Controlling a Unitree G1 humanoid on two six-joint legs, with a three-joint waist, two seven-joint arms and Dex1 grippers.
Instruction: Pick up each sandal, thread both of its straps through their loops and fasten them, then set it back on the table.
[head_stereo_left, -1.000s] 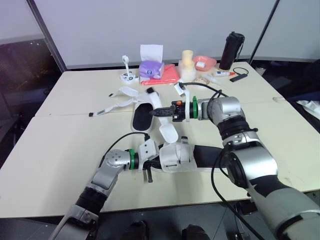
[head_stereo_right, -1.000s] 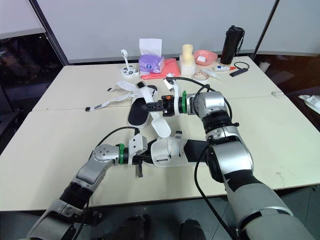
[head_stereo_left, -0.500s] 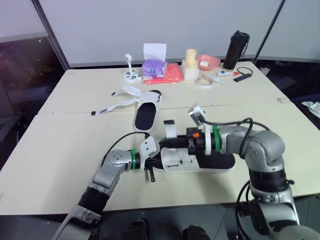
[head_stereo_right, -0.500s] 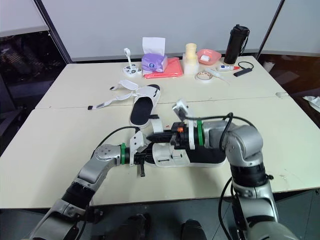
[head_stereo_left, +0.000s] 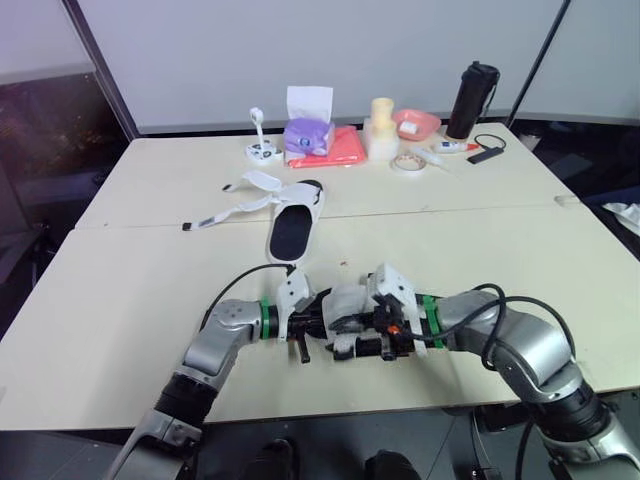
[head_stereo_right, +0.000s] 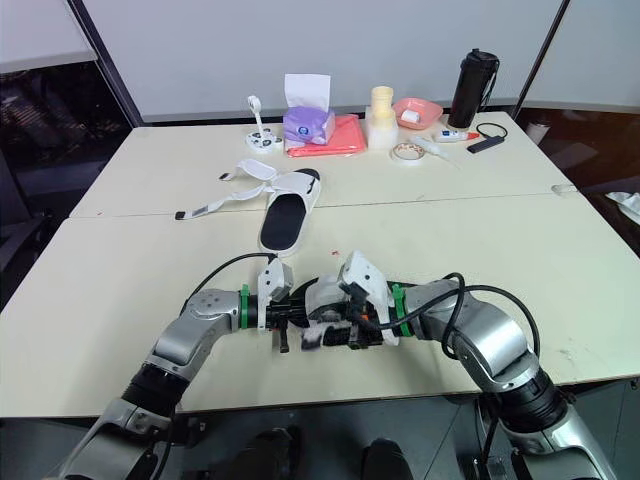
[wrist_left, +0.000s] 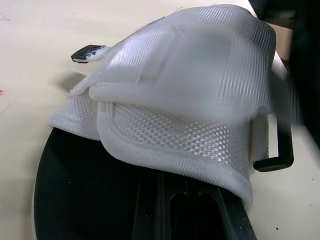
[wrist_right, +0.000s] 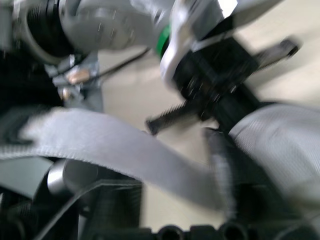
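Near the front edge of the cream table (head_stereo_left: 120, 300), the left gripper (head_stereo_left: 303, 322) clamps the white-mesh, black-soled sandal (head_stereo_left: 345, 302) as the right gripper (head_stereo_left: 352, 338), its grip unreadable, meets the woven strap (wrist_right: 115, 145), which likely needs threading next.

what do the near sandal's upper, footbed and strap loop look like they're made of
The sandal upper: white woven mesh fabric, matte; the grid weave shows, with a smoother rolled edge. The footbed: black and matte, probably foam or rubber. The loop: black, thin and rigid-looking, likely plastic, possibly coated metal.
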